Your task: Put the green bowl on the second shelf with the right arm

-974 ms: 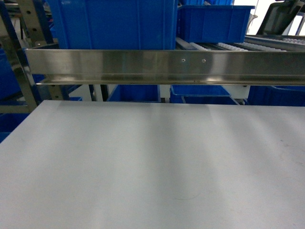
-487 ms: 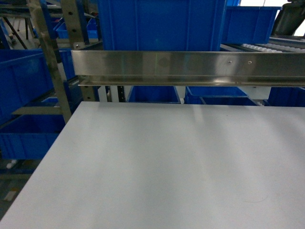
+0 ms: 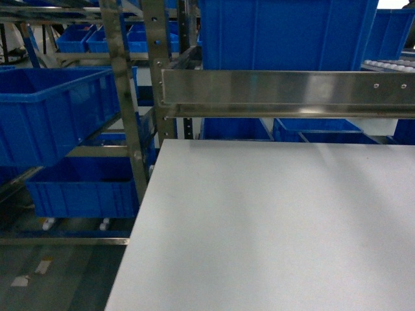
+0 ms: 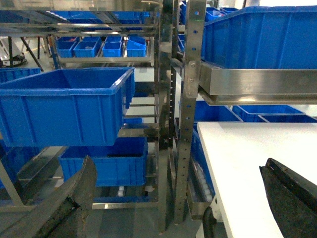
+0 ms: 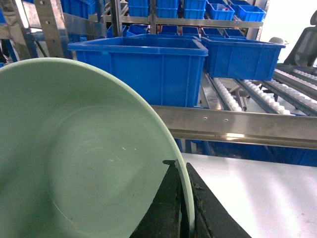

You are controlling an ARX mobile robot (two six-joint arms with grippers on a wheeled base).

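Observation:
The pale green bowl (image 5: 74, 158) fills the left of the right wrist view, tilted with its inside facing the camera. My right gripper (image 5: 182, 171) is shut on the bowl's rim, one black finger inside and one outside. Beyond it runs the second shelf's steel front rail (image 5: 237, 126), with a large blue bin (image 5: 148, 64) on that tier. The head view shows the same rail (image 3: 285, 91) and bin (image 3: 285, 32), but no bowl and no gripper. My left gripper (image 4: 178, 163) is open and empty, beside the table's left edge.
The white tabletop (image 3: 272, 220) lies below the rail, with its left edge dropping to the floor. A perforated steel upright (image 3: 130, 97) stands there, with more blue bins (image 3: 52, 110) on a neighbouring rack. Roller tracks (image 5: 267, 94) run at the right.
The head view has swung left. The rail and the big bin slid to the right in the picture, and the table's left edge, the upright and the neighbouring bins came into view.

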